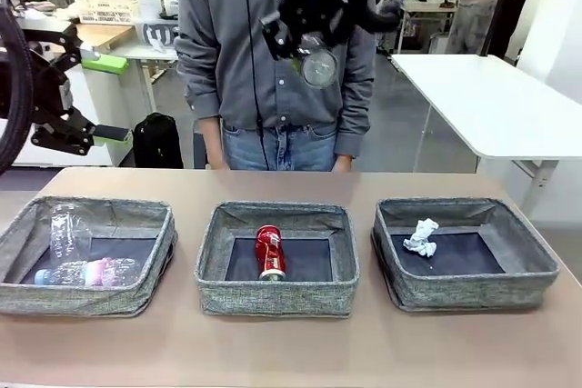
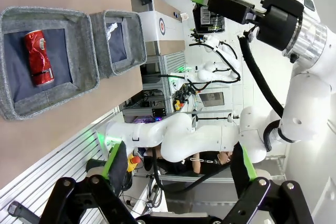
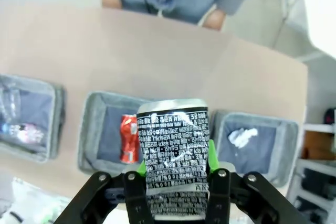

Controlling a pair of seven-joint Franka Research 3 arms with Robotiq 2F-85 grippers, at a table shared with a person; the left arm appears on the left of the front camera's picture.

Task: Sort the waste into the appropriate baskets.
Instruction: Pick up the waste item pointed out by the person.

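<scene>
My right gripper hangs high over the middle of the table, shut on a crushed dark can with white print. Below stand three grey baskets. The left basket holds two clear bottles, one of them blue-capped. A crushed red can lies in the middle basket, and a white paper wad lies in the right basket. At the far left, above table height, my left gripper is open and holds nothing. The left wrist view shows its own fingers spread wide and the dark can farther off.
A person stands at the far edge of the table, hands hanging just behind it. Bare tabletop runs in front of and behind the baskets. A white table stands at the back right.
</scene>
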